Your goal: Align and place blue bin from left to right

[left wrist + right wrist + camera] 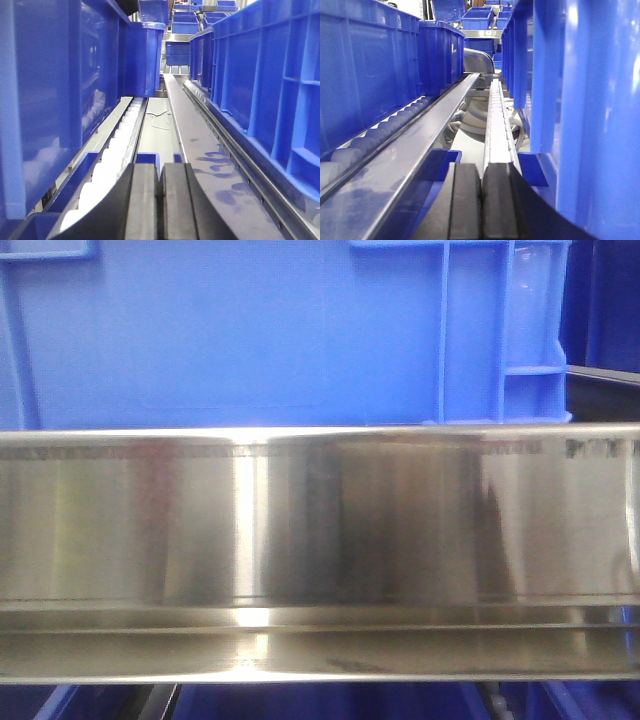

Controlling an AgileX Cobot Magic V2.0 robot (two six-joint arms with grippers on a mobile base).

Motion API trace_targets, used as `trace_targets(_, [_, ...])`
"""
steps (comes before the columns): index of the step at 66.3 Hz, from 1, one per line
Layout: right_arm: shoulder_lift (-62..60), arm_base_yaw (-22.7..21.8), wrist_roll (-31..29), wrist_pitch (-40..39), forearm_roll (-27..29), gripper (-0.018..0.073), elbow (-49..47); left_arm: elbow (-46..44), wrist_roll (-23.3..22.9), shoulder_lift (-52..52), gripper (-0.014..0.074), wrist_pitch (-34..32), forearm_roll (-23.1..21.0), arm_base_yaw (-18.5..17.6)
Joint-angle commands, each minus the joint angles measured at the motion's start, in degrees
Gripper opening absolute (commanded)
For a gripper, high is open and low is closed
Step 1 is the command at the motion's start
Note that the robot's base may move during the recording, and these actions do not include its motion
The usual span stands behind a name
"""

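Steel rail (320, 520) fronts the blue bin (230, 330); left fingers (142, 205) clenched empty; right fingers (465, 205) likewise.

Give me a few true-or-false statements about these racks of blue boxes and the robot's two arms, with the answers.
1. A shiny stainless-steel rail crosses the front view below a periwinkle-blue ribbed plastic crate. True.
2. The left end effector grips a crate. False: its black fingers are pressed together with nothing between them.
3. The right end effector is shut. True.
4. The left wrist view shows red crates on both sides. False: the deep-blue plastic crates there are blue on both sides.
5. In that view, white rollers run along the foot of the crates at the picture's left. True.
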Motion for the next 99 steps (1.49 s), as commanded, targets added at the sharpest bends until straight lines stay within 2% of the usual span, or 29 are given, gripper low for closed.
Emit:
trace_targets(1, [-0.2, 0.0, -0.4, -1.2, 0.0, -0.007, 0.0, -0.2, 0.1, -0.2, -0.0111, -0.5, 0.0, -0.3])
trace_targets(18, [-0.2, 0.0, -0.4, -1.2, 0.0, -0.007, 0.0, -0.2, 0.1, -0.2, -0.0111, -1.8, 0.0, -0.3])
trace_targets(41, [-0.2, 0.0, -0.4, -2.1, 0.0, -0.007, 0.0, -0.2, 0.1, -0.2, -0.0111, -7.3, 0.0, -0.3])
trace_targets(51, [-0.2, 0.0, -0.4, -4.8, 0.0, -0.007, 0.0, -0.2, 0.1, -0.2, -0.0111, -10.7, 0.0, -0.3])
trace_targets(57, [-0.2, 0.0, -0.3, -9.4, 0.0, -0.007, 0.0, -0.2, 0.1, -0.2, -0.0111, -14.6, -0.4, -0.3])
trace_targets(61, [-0.2, 0.0, 1.3, -11.8, 0.6, -0.007, 0.0, -0.2, 0.1, -0.2, -0.0111, -15.1, -0.4, -0.3])
trace_targets(67, [-0.2, 0.1, 1.8, -10.1, 0.6, -0.007, -4.8, -5.1, 0.1, -0.2, -0.0106, -10.4, 0.3, -0.3])
trace_targets(75, [-0.2, 0.1, 1.8, -0.4, 0.6, -0.0069, -16.0, -15.9, 0.1, -0.2, -0.0035, 0.7, 4.0, -0.3])
trace_targets(88, [5.7, 0.1, 0.7, 14.6, 0.6, -0.0062, -34.7, -33.8, 0.1, 6.1, 0.0242, 18.4, 4.7, -0.3])
trace_targets(94, [9.6, 0.1, 0.7, 17.0, 1.0, 0.0012, -40.2, -39.5, 0.1, 11.0, 0.0338, 21.6, 4.6, -0.3])
trace_targets(99, [12.9, 0.1, 0.7, 17.1, 1.6, 0.0146, -43.8, -43.9, 0.1, 15.6, 0.0384, 22.2, 4.6, -0.3])
